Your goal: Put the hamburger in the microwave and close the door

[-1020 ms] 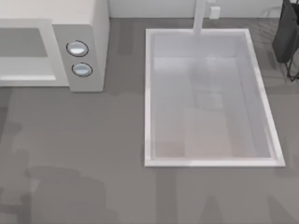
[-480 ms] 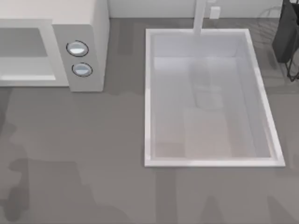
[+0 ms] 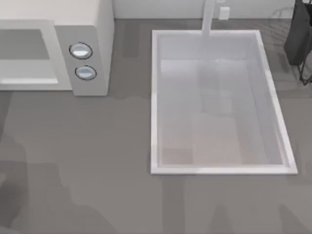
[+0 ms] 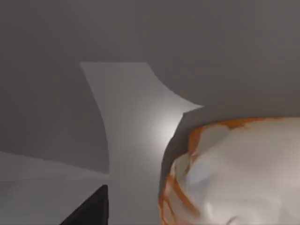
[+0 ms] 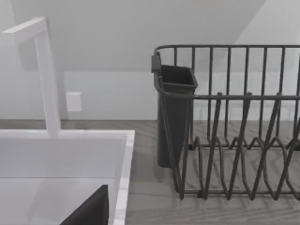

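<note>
The hamburger [image 4: 234, 173], a pale bun with orange edges, looms very close in the left wrist view, against a grey surface with a paler patch. A dark part of my left gripper [image 4: 89, 211] shows beside it, and I cannot tell whether it holds the bun. The white microwave [image 3: 92, 29] stands at the table's back left in the top view. Its grey panel carries two round knobs [image 3: 80, 50], and a grey recess lies to their left. The door is out of view. A dark part of my right gripper [image 5: 89, 211] shows in the right wrist view.
A white sink basin [image 3: 155, 97] with a white faucet [image 3: 208, 19] fills the middle and right of the table. A dark wire dish rack [image 5: 234, 140] with a cutlery cup [image 5: 173, 112] stands at the back right, beside the sink rim [image 5: 124, 159].
The soft shadow on the counter at the front left has drifted further left. The microwave, the sink and the rack have stayed put.
</note>
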Available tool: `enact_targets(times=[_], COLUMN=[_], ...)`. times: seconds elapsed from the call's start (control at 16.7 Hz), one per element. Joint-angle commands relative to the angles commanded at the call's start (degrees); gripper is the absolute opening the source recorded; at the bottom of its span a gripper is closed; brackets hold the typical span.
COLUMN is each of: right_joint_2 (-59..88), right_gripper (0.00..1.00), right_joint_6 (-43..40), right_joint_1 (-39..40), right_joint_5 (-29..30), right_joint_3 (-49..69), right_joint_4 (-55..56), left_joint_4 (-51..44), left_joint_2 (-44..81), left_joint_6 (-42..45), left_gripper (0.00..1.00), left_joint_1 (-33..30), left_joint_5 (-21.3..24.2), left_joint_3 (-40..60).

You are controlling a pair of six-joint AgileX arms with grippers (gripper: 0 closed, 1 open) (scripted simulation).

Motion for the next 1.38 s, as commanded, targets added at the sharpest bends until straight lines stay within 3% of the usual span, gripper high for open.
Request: enact_targets(times=[0.24,0.48,1.26,1.38], right_joint_2=[0.00,0.00,0.00,0.00], right_gripper=[1.00,1.00,1.00,1.00], right_joint_6=[0.00,0.00,0.00,0.00], right_joint_1=[0.00,0.00,0.00,0.00], right_joint_5=[0.00,0.00,0.00,0.00], right_joint_3=[0.00,0.00,0.00,0.00], right_joint_4=[0.00,0.00,0.00,0.00], left_joint_4=[7.73,8.18,8.18,8.18], left_joint_2=[4.13,4.43,4.43,4.43], left_joint_6=[0.18,0.20,0.20,0.20], left_gripper=[1.00,1.00,0.02,0.00], left_joint_1=[0.12,0.13,0.13,0.13], left_joint_5=[0.01,0.01,0.01,0.01], left_joint_3=[-3.91,-4.19,-4.19,-4.19])
